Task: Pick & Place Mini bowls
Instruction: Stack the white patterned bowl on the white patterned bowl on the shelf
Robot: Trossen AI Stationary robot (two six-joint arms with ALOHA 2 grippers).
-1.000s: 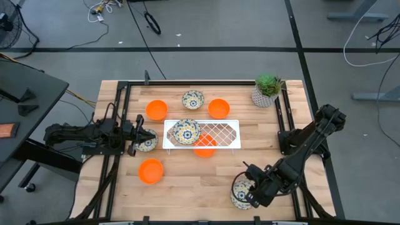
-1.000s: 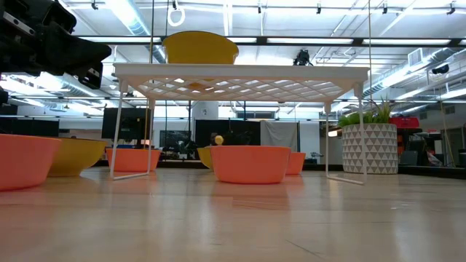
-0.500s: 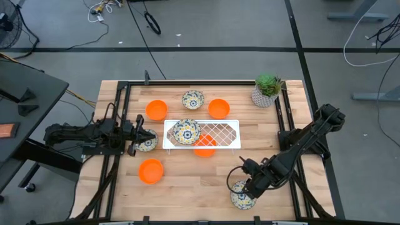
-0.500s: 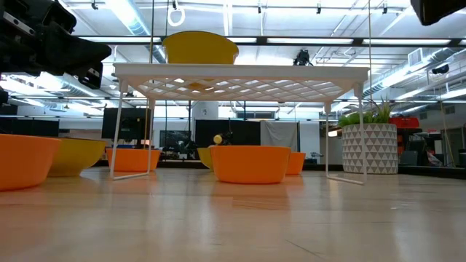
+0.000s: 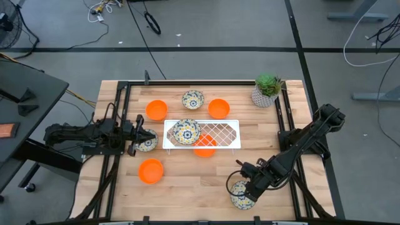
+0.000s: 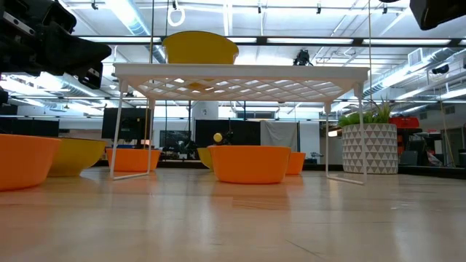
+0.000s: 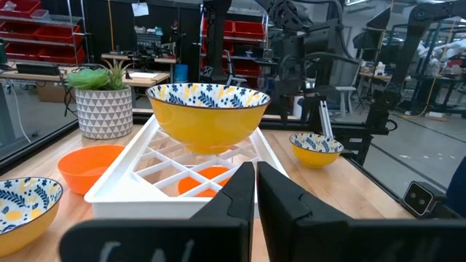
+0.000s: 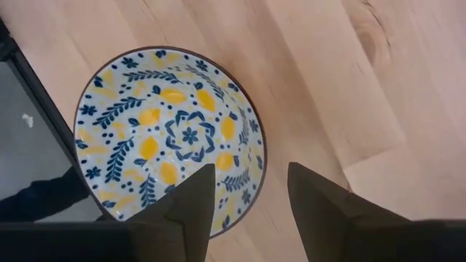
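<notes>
At the near edge of the wooden table (image 5: 187,187), towards its right corner, my right gripper (image 8: 247,193) has swung in over the small round floral-patterned ceramic bowl (image 5: 240,195) during the last second, coming down as it moved. Its fingers stand wide apart above the bowl's rim, holding nothing. I judge a grasp is being lined up, not yet made. The bowl sits upright, mouth up; being round, it has no long axis to speak of.

Farther in, a white lattice rack (image 5: 219,132) at the table's middle carries another floral bowl (image 5: 185,131). By the left edge, my left gripper (image 7: 256,191) waits, fingers closed and empty, beside a third floral bowl (image 5: 147,143).
</notes>
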